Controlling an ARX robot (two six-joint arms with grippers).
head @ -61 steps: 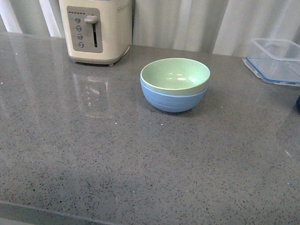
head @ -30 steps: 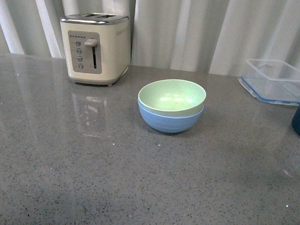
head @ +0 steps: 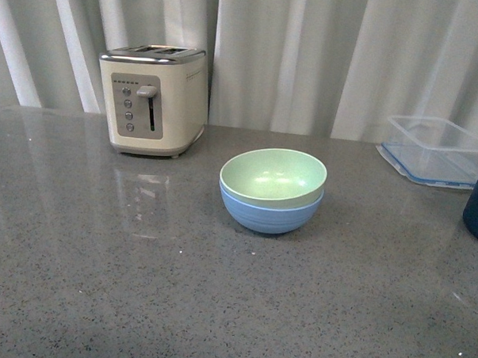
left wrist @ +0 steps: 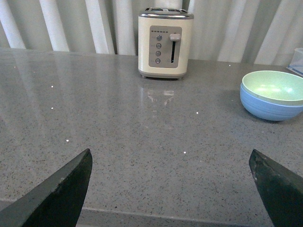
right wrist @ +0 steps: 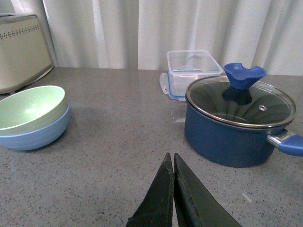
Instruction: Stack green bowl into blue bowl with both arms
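Observation:
The green bowl [head: 273,177] sits nested inside the blue bowl [head: 269,215] on the grey counter, upright. Both show in the left wrist view, green bowl [left wrist: 273,86] in blue bowl [left wrist: 270,107], and in the right wrist view, green bowl [right wrist: 29,106] in blue bowl [right wrist: 35,136]. Neither arm shows in the front view. My left gripper [left wrist: 171,158] is open and empty, low over the counter's near edge, well away from the bowls. My right gripper [right wrist: 171,156] is shut and empty, over the counter between the bowls and a navy pot.
A cream toaster [head: 153,100] stands at the back left. A clear blue-rimmed plastic box [head: 435,149] lies at the back right. A dark navy pot [right wrist: 239,125] with a glass lid and a blue handle stands right of the bowls.
The front view has tilted up: the bowls, toaster and box sit lower in the picture and more curtain shows. The bowls have not moved on the counter.

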